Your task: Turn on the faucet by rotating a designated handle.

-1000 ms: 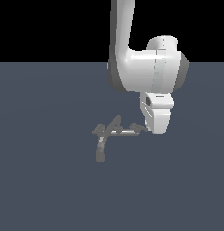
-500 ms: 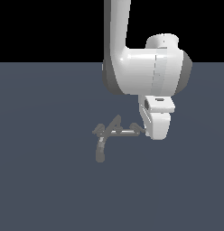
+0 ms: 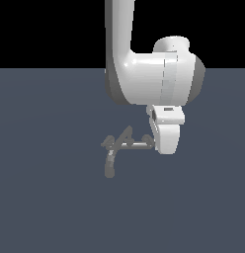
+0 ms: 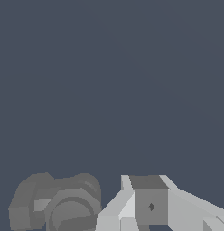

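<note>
Arm: glossy white, rounded casings, dark grey joint bands. Gripper: white, blocky housing, small dark rectangular marking. Wrist view: pale grey faceted finger with dark diamond mark.

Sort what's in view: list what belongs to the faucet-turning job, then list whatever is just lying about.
Belongs to the job:
- faucet, grey bar with curved spout
- gripper, at the bar's end on the exterior view's right; the handle is not clearly distinguishable there

Just lying about:
- nothing; only the plain blue-grey floor surrounds the faucet
</note>
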Controlling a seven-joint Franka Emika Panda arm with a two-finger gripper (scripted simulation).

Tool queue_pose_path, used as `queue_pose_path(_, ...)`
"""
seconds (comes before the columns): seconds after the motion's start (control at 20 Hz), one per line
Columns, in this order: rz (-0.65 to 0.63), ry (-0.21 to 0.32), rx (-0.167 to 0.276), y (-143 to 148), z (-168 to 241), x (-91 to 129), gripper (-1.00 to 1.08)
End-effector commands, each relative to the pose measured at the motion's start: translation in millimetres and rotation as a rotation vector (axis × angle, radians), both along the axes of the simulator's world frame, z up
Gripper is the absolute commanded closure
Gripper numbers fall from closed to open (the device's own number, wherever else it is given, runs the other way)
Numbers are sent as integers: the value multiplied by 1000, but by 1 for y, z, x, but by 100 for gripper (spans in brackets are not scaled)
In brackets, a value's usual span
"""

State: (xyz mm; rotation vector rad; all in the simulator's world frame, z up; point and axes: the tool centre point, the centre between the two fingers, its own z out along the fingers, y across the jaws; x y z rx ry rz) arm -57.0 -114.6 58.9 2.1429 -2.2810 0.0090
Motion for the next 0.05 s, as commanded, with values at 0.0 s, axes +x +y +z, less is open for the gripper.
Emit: queue_pose_path(0.0, 58, -4, 12, 40, 2, 7, 108)
